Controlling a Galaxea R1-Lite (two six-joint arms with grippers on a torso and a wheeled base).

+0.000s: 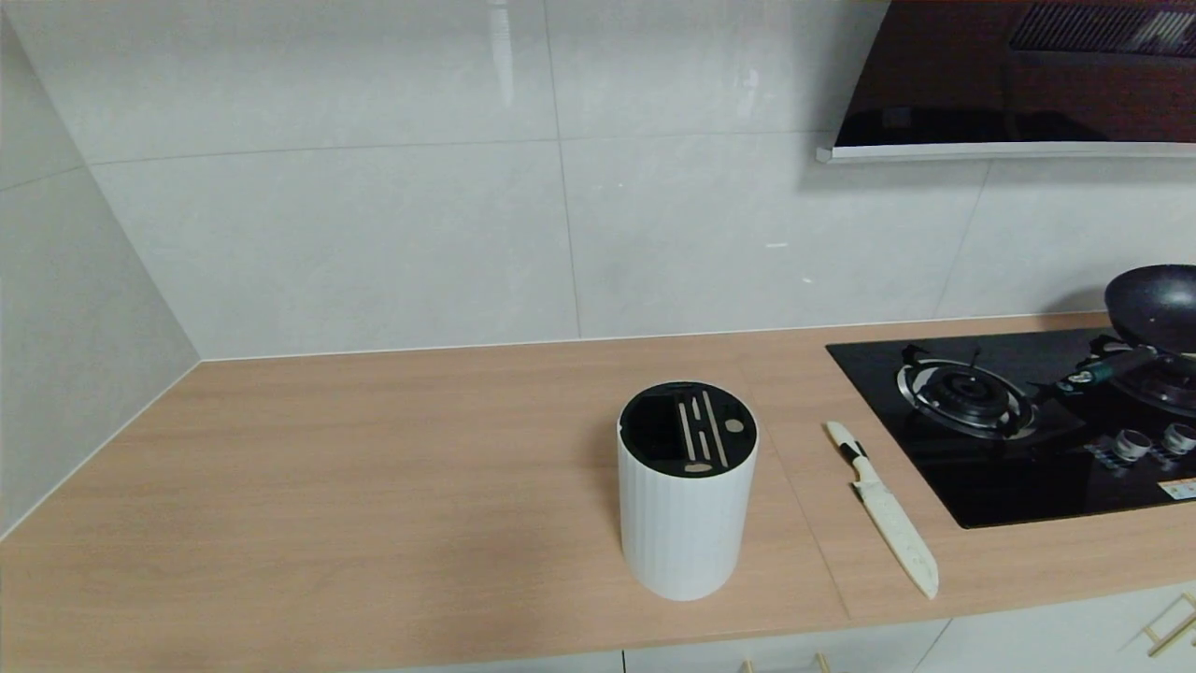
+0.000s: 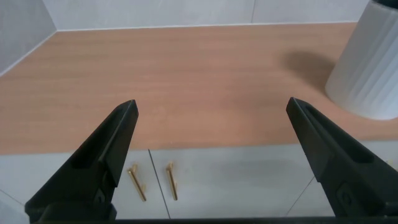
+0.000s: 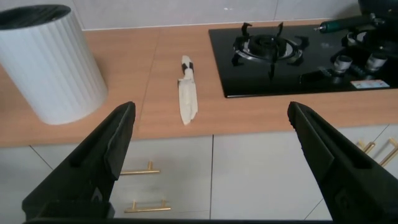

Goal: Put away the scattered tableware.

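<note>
White slotted holder (image 1: 687, 505) on the desk (image 1: 355, 467), knife (image 1: 883, 509) just beside it. Left fingers (image 2: 102, 158) and right fingers (image 3: 99, 158) spread wide, gripping nothing.

White ribbed holder (image 1: 687, 509), cream speckled knife (image 1: 883, 505)

L tool (image 2: 211, 102) & R tool (image 3: 211, 104): both matte blk, w/ two long wedge-shaped, tapering halves.

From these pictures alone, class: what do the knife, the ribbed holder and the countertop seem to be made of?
Knife: pale, matte, speckled blade, perhaps ceramic or coated steel; cream handle with black band, likely plastic.
Holder: white ribbed matte wall, black slotted top, probably plastic.
Countertop: light wood grain, smooth; wood or laminate, cannot tell.
</note>
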